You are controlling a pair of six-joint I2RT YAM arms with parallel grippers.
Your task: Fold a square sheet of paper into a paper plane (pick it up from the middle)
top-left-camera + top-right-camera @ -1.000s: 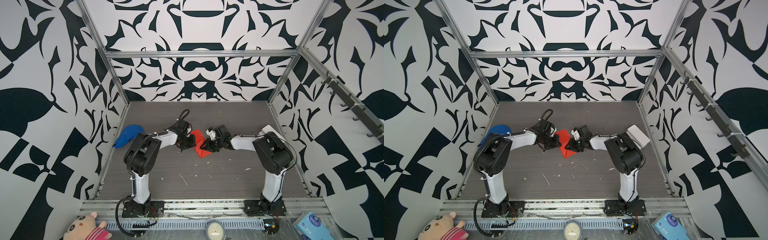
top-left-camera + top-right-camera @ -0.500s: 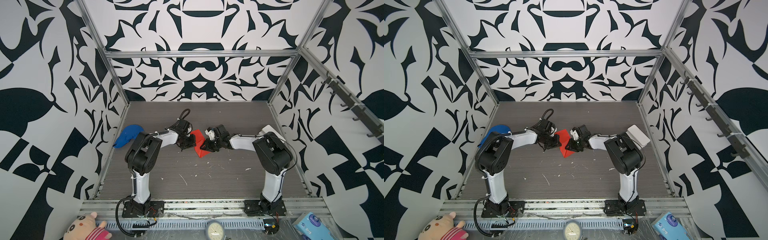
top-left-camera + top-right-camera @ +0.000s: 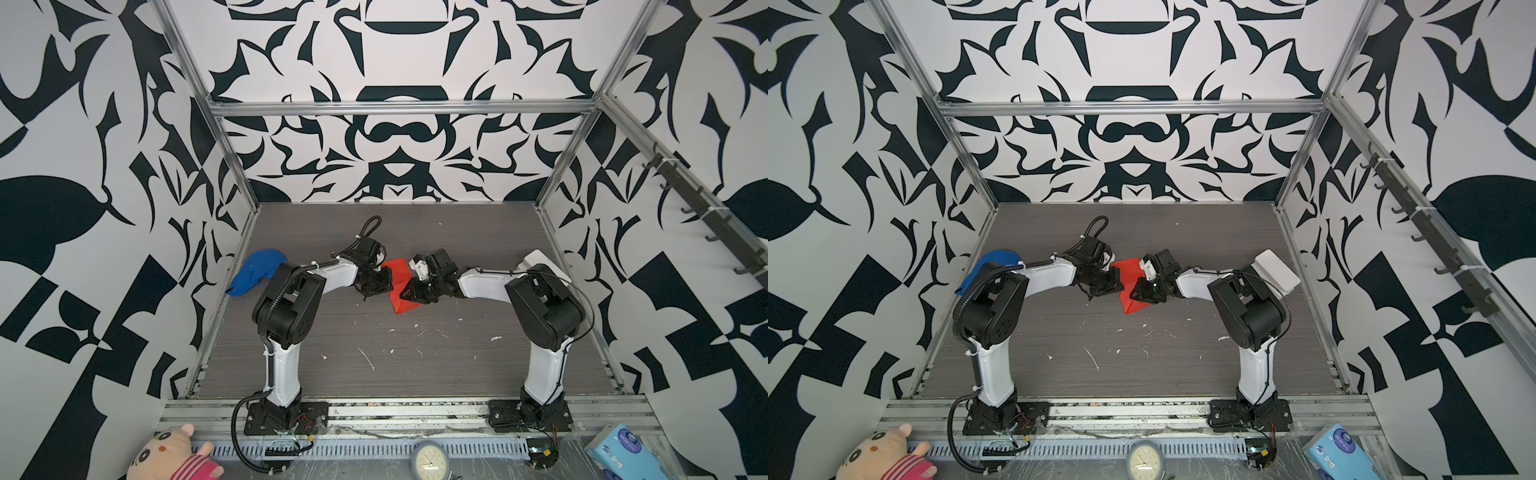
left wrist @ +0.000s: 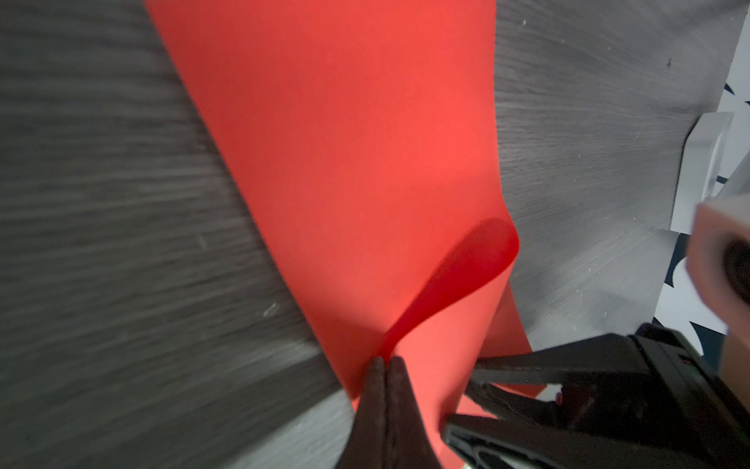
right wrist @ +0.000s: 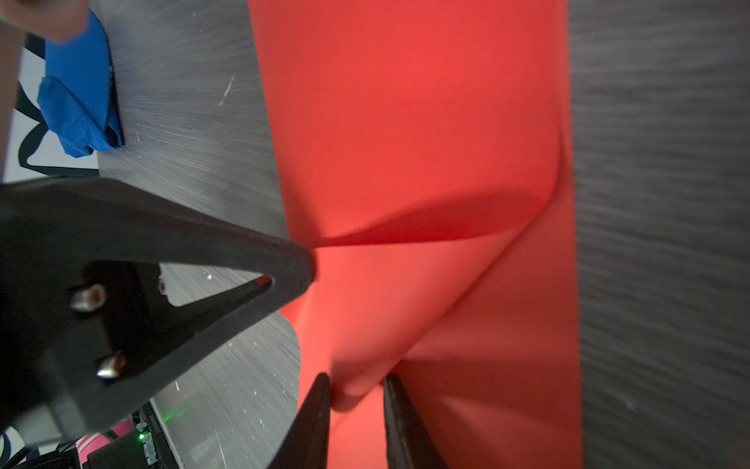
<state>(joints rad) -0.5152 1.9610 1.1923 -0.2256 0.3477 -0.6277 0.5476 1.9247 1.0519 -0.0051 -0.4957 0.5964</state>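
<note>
The square sheet of paper (image 3: 397, 269) (image 3: 1128, 268) is bright red and lies mid-table, partly folded and lifted between the two grippers. My left gripper (image 3: 380, 287) (image 3: 1111, 286) is shut on one edge of it, and in the left wrist view its tips (image 4: 386, 359) pinch the paper (image 4: 345, 162) where a curl rises. My right gripper (image 3: 405, 293) (image 3: 1136, 293) meets the sheet from the opposite side. In the right wrist view its jaws (image 5: 356, 378) stand partly apart, pressed on a rounded loop of the paper (image 5: 406, 122). No finished paper plane shows.
A blue cloth lump (image 3: 255, 276) (image 3: 994, 259) lies at the table's left edge. A white box (image 3: 540, 264) (image 3: 1277, 270) sits at the right edge behind the right arm. White scraps dot the near half of the table. A plush toy, a clock and a tissue pack lie beyond the front rail.
Hardly anything differs. The right gripper has stayed still, and the left gripper has shifted a little with its grip unchanged.
</note>
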